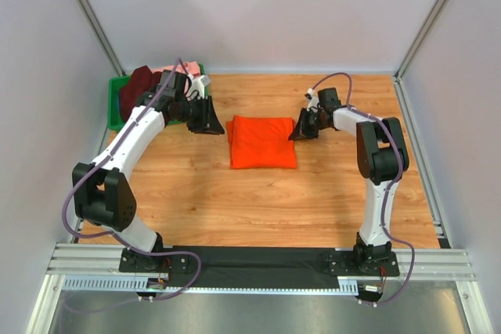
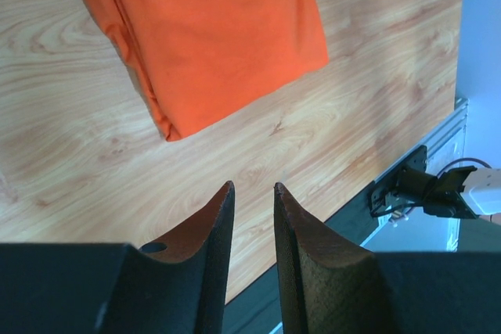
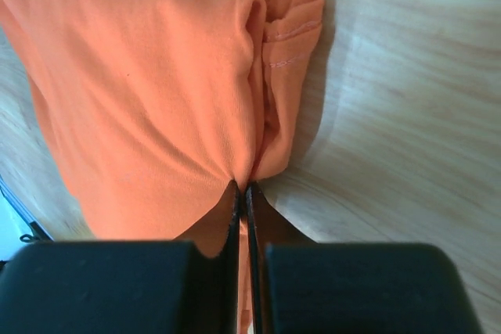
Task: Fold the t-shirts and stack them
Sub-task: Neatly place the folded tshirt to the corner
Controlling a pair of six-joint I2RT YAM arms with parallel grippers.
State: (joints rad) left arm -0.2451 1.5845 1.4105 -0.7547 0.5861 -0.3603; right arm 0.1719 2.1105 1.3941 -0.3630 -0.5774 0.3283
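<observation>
Left hand (image 2: 254,188), jaws parted and empty, hovers near the folded orange t-shirt (image 2: 223,33)

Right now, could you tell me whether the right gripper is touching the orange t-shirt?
Touching. The right wrist view shows the right gripper closed on the orange t-shirt, with the shirt's edge gathered in between the fingertips.

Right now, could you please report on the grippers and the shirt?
Right gripper shut on edge of orange shirt. Left gripper open, empty, alongside. Nothing in the way.
</observation>
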